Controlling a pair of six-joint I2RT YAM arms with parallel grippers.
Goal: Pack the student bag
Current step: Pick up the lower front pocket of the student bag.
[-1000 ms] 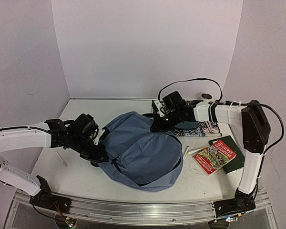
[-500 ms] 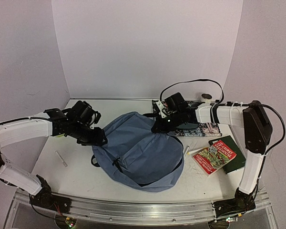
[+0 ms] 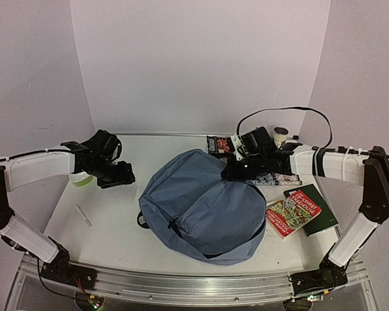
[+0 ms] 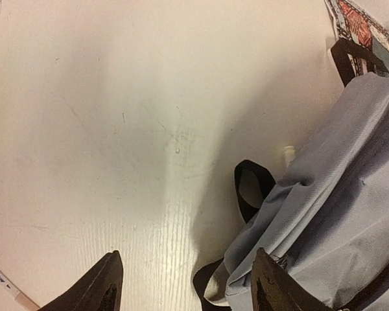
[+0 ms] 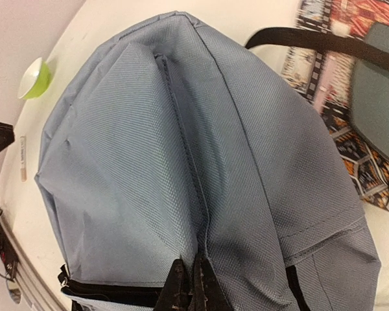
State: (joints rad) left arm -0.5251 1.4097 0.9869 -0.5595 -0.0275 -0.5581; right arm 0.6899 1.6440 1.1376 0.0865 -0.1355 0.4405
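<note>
Right wrist: student bag (image 5: 181, 162), judged soft and floppy, is pinched at its zip seam by right fingers (image 5: 176, 288); left fingers (image 4: 100, 285) are spread apart beside it.

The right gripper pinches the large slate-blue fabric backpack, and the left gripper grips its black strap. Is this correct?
Not quite. The right gripper does pinch the large slate-blue fabric backpack, but the left gripper is open above the white table, holding nothing; the left wrist view shows it.

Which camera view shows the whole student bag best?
The top external view: the student bag lies there nearly whole. The right wrist view shows only its upper part, pinched by the right gripper; the left wrist view catches just one edge and black strap loops.
</note>
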